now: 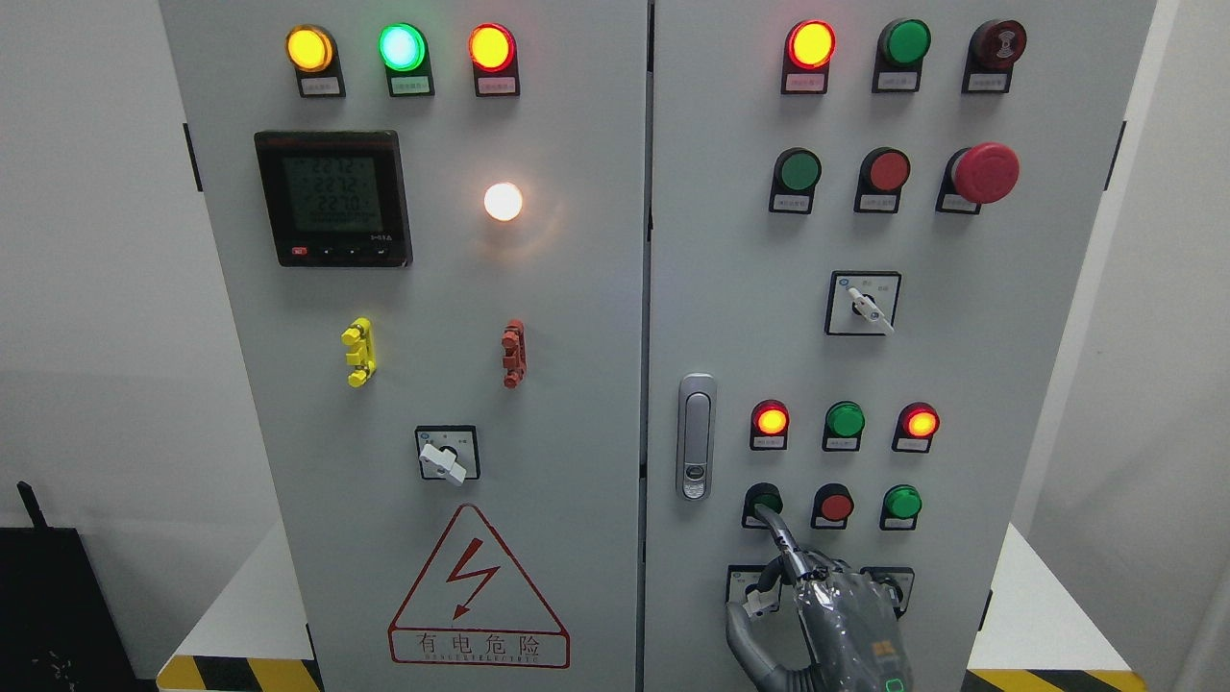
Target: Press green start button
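The grey control cabinet has a row of three push buttons low on its right door [961,384]: a green button [764,499], a red one [834,506] and another green one [902,502]. My right hand [826,615] comes up from the bottom edge in front of this door. Its index finger [780,536] is stretched out and its tip touches the left green button, partly hiding it. The other fingers are curled and hold nothing. The left arm is out of view.
Above the buttons are three lamps: red lit [771,420], green unlit [845,420], red lit [921,422]. A door handle [696,435] is to the left, and a rotary switch [863,304] and a red mushroom stop button [982,174] higher up. Two selector switches sit behind my hand.
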Controlling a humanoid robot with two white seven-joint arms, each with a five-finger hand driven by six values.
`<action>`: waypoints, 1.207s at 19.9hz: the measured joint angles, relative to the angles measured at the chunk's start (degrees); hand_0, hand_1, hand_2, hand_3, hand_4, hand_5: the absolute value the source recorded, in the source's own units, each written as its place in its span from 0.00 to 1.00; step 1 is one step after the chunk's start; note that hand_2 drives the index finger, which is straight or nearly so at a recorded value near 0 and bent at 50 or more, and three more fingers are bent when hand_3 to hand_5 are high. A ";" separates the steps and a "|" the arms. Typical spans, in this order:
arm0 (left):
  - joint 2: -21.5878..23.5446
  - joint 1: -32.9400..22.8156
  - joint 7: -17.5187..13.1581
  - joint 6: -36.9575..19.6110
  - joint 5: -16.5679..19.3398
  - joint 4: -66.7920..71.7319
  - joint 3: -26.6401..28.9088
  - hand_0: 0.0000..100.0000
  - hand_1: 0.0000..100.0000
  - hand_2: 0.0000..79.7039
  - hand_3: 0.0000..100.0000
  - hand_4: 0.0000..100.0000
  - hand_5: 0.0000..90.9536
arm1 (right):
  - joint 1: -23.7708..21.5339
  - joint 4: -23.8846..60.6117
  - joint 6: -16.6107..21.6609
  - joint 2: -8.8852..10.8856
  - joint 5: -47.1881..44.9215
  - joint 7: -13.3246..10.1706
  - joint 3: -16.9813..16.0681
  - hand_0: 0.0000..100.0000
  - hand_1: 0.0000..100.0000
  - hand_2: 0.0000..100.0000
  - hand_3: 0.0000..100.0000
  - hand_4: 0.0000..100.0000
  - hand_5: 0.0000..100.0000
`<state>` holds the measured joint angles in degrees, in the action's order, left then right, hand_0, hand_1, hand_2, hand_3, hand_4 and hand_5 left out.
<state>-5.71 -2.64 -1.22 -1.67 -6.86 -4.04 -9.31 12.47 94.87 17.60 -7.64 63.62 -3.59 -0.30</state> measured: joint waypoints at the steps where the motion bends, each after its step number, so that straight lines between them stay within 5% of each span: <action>1: 0.00 0.00 0.00 0.00 0.00 0.00 0.00 0.12 0.56 0.00 0.00 0.00 0.00 | 0.00 -0.02 -0.02 0.00 -0.02 0.01 -0.04 0.57 0.36 0.00 0.59 0.60 0.53; 24: 0.00 0.00 0.00 0.00 0.00 0.00 0.00 0.12 0.56 0.00 0.00 0.00 0.00 | -4.01 5.06 0.60 -0.02 -5.90 0.31 -0.13 0.79 0.40 0.00 0.61 0.56 0.43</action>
<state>-5.71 -2.64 -1.22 -1.67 -6.86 -4.04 -9.31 8.47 99.93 18.19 -7.66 57.72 -3.27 -0.44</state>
